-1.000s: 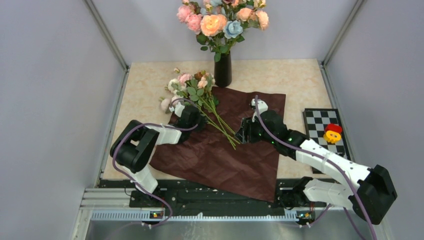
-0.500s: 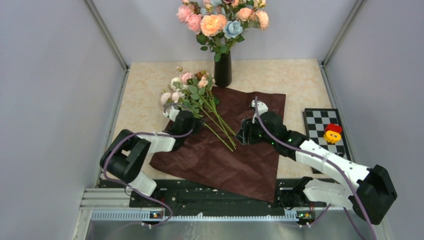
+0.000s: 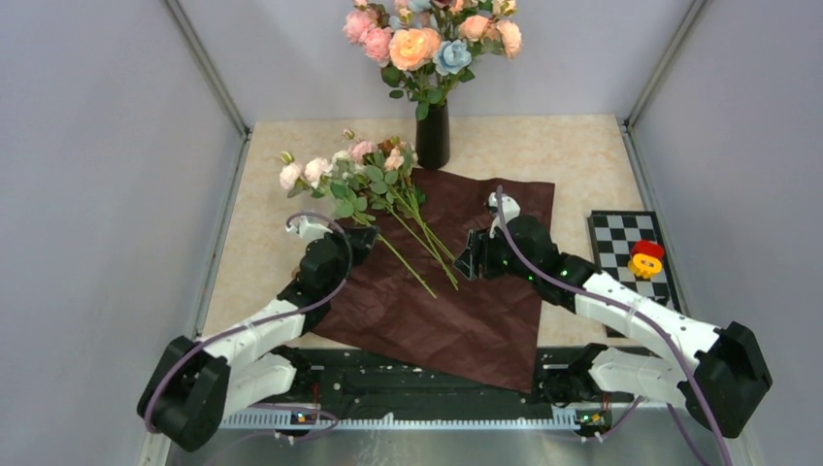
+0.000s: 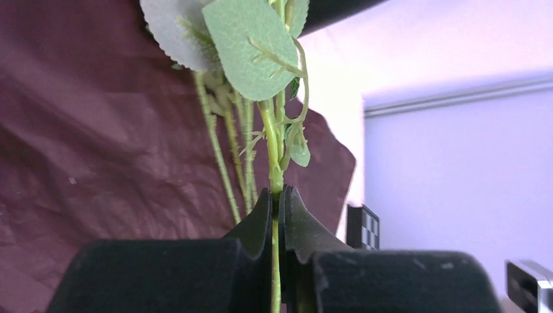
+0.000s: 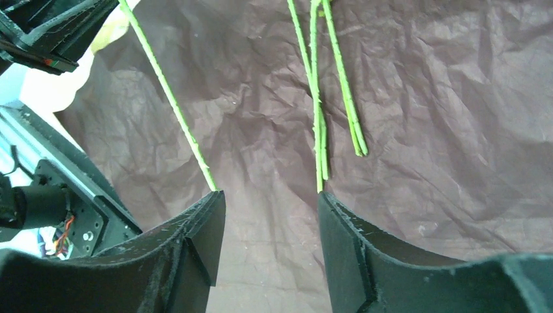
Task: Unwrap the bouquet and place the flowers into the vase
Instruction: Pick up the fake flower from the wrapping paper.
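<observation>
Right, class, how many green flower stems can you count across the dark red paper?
4 visible: one stem stands apart, pinched by the left gripper; three more stems lie bunched together on the dark red paper. Overlap may hide others.

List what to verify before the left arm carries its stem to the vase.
1. Grip: the left pincer is shut on one flower stem: ok.
2. Separation: the lower end of the held stem lies apart from the other stems: ok. Whether its leaves are free of theirs: cannot tell.
3. Unwrapping: the wrapping paper is spread flat under the stems: ok.
4. Other arm: the right pincer is open above the paper and holds nothing: ok.
5. Room in the vase, whose neck already carries large blooms: cannot tell.
</observation>
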Action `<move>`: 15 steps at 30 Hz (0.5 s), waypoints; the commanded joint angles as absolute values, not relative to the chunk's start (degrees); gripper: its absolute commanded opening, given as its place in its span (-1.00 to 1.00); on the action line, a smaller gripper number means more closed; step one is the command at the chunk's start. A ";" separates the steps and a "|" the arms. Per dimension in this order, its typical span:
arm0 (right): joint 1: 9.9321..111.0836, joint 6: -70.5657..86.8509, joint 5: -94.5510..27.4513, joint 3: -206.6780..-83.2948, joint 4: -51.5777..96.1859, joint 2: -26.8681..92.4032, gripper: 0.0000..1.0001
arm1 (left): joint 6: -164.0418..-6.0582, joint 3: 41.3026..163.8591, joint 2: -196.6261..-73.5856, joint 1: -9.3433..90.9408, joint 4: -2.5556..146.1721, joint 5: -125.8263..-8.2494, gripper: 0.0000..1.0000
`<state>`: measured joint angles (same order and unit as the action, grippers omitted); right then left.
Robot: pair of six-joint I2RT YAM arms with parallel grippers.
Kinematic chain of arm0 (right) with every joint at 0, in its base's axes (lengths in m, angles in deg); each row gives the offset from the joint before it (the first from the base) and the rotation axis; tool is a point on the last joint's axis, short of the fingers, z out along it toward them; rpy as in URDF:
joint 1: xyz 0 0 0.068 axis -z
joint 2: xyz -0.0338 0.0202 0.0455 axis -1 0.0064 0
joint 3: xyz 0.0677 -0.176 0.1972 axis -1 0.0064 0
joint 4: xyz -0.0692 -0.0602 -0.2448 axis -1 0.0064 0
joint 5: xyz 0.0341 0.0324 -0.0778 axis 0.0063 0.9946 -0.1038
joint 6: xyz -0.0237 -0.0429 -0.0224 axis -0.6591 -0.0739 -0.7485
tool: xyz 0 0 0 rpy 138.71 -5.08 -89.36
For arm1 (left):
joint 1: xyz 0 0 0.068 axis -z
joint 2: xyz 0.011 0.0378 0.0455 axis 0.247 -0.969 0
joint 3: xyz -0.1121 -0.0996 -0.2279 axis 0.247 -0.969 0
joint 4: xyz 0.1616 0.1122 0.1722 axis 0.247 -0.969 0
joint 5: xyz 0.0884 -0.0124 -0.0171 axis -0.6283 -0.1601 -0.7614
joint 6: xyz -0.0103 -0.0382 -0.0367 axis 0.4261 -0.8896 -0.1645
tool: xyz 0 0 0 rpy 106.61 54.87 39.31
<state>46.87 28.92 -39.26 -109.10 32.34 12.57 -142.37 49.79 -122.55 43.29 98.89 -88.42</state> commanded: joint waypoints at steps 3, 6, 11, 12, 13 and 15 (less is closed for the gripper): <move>46.13 29.38 -32.31 -111.42 22.24 9.90 0.22 | -126.51 48.42 -109.68 43.89 102.88 -81.37 -1.00; 46.13 29.97 -29.16 -113.33 18.07 9.94 0.35 | -121.88 48.01 -103.73 44.08 102.20 -76.49 -1.00; 46.39 31.82 -21.62 -118.23 13.19 12.24 0.54 | -117.10 50.82 -97.94 44.52 96.73 -65.25 -1.00; 46.52 32.20 -19.67 -119.43 12.66 13.29 0.54 | -116.93 51.21 -97.66 44.81 96.54 -63.17 -1.00; 46.61 32.71 -17.57 -120.59 11.90 14.20 0.55 | -116.87 51.64 -97.52 45.33 96.62 -60.94 -1.00; 46.72 34.06 -13.84 -122.30 8.80 15.66 0.55 | -116.78 52.50 -97.81 46.75 97.00 -57.70 -1.00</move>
<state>46.89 31.61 -23.13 -116.99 17.54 13.51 -120.58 49.26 -98.00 44.78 97.19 -68.38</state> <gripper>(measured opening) 0.772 0.024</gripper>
